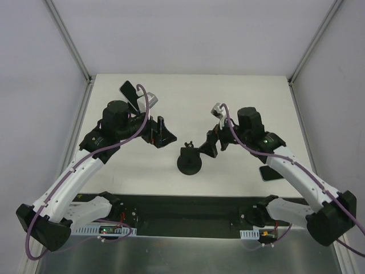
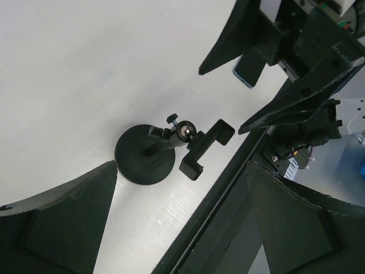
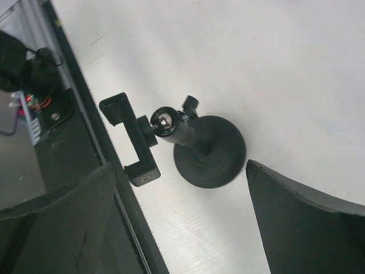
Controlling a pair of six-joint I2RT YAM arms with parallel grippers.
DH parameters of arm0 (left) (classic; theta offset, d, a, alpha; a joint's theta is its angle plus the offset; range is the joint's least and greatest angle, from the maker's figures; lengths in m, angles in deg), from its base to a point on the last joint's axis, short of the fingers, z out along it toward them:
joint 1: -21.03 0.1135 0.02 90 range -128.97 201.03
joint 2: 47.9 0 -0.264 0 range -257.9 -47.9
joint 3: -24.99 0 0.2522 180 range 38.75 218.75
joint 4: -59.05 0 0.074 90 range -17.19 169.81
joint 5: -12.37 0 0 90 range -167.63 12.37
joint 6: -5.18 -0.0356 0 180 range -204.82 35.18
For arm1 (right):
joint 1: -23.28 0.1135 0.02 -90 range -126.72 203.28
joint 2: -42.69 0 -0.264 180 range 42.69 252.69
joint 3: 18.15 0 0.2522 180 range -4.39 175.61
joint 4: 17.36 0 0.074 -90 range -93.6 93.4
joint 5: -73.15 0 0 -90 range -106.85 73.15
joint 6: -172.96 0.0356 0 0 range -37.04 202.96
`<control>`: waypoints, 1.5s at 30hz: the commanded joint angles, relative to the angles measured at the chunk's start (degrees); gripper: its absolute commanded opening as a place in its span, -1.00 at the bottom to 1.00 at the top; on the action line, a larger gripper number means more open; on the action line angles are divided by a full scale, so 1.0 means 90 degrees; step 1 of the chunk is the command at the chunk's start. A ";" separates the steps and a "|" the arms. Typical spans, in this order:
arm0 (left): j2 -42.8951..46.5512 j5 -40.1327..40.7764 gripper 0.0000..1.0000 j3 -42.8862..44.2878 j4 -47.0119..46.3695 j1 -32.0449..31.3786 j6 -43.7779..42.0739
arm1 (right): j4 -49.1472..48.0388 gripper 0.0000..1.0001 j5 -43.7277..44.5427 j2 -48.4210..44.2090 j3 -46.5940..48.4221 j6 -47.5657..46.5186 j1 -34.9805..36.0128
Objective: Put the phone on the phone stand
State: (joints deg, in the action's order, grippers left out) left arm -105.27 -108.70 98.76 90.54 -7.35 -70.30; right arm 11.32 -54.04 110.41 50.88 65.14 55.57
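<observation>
The phone stand stands at the table's front middle: round black disc base, short arm with a ball joint, and a clamp on top. It also shows in the left wrist view and the right wrist view. The phone lies flat at the front right, partly under my right arm; one corner of it shows in the left wrist view. My left gripper is open and empty, just left of the stand. My right gripper is open and empty, just right of the stand.
A small black tilted object sits at the back left, partly behind my left arm. A dark rail runs along the table's front edge, close to the stand. Grey walls enclose the table on three sides.
</observation>
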 commanded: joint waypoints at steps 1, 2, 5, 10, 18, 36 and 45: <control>0.0241 -0.0034 0.88 -0.0046 -0.0272 0.0068 0.0046 | -0.0476 0.93 0.1844 -0.1388 -0.0466 0.0924 -0.0140; 0.0251 -0.0024 0.88 -0.0046 -0.0272 0.0068 0.0046 | -0.0495 0.93 0.2572 -0.1566 -0.0554 0.1100 -0.0180; 0.0280 -0.0005 0.89 -0.0046 -0.0272 0.0068 0.0076 | -0.0398 0.93 0.4638 -0.2104 -0.0856 0.1939 -0.0355; 0.0309 0.0024 0.90 -0.0066 -0.0272 0.0068 0.0105 | 0.0919 0.94 0.7275 -0.2330 -0.1402 0.3950 -0.1223; 0.0290 -0.0053 0.91 -0.0056 -0.0272 0.0068 0.0173 | 0.3857 0.93 0.6935 -0.0555 -0.0654 0.6510 -0.4110; 0.0212 -0.0073 0.91 -0.0066 -0.0272 0.0077 0.0212 | 0.2923 0.93 0.5958 0.0639 -0.1492 0.6541 -0.5795; 0.0173 -0.0083 0.91 -0.0076 -0.0262 0.0068 0.0222 | 0.2552 0.93 0.5578 0.1283 -0.1657 0.6618 -0.5795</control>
State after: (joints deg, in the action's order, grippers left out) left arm -103.78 -108.68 98.24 90.41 -7.35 -68.79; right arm 35.21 -1.48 120.14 37.11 122.84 3.79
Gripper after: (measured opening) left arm 0.955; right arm 0.967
